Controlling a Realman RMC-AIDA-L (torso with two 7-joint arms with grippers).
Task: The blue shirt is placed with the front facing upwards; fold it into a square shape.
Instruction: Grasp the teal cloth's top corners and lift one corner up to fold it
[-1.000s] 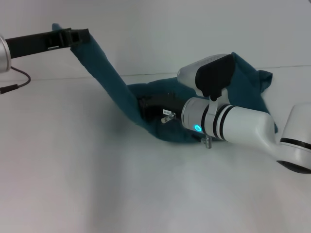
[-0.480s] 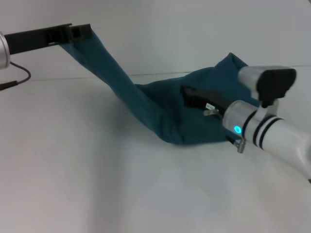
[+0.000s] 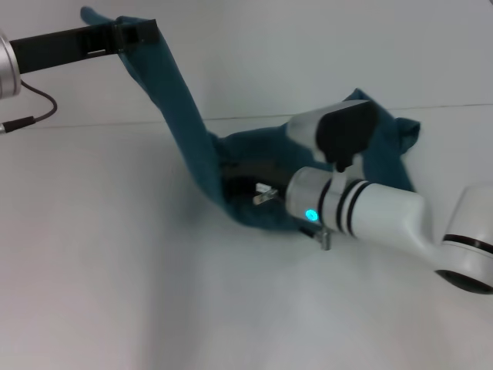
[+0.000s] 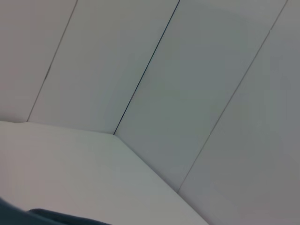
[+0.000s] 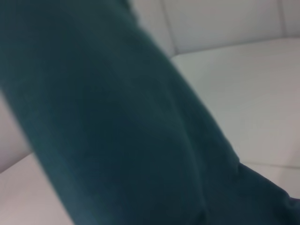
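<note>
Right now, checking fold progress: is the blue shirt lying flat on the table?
No, the left claw holds one end of the blue shirt high above the table.

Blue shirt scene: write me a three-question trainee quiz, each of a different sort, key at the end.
1. True or false: the blue shirt lies flat on the table.
2. Which gripper holds shirt cloth raised above the table? A) left B) right
3. Fill in: the right gripper is low against the bunched ____.

Key: 1 false: one part is lifted by the left gripper, the rest is bunched. 2 A. 3 shirt.
</note>
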